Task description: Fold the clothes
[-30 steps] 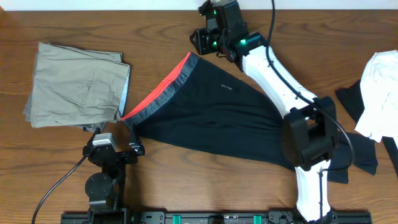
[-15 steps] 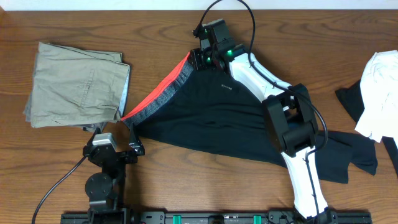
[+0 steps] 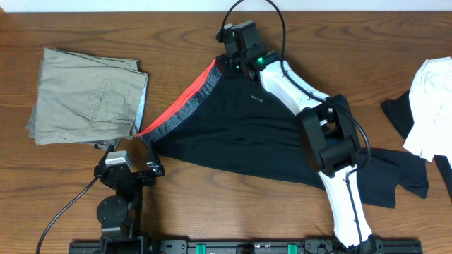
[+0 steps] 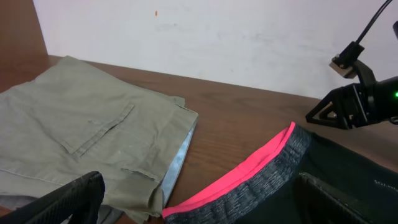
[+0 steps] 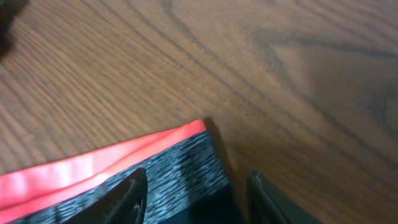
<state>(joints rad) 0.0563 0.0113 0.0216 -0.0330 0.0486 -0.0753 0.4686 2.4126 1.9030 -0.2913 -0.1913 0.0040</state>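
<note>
Overhead, my right claw [image 3: 227,65] has come in over the waistband [image 3: 189,104] corner of the leggings [image 3: 240,134], fingers half apart astride it but gripping nothing, the cloth spread behind it across the worktop [image 3: 70,197], so I judge the fold not begun.

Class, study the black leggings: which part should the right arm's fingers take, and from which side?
Take the far corner of the waistband, coming down from above. The leggings lie flat, the band looks their thickest part, and that free corner lies between the right gripper's open fingers.
</note>
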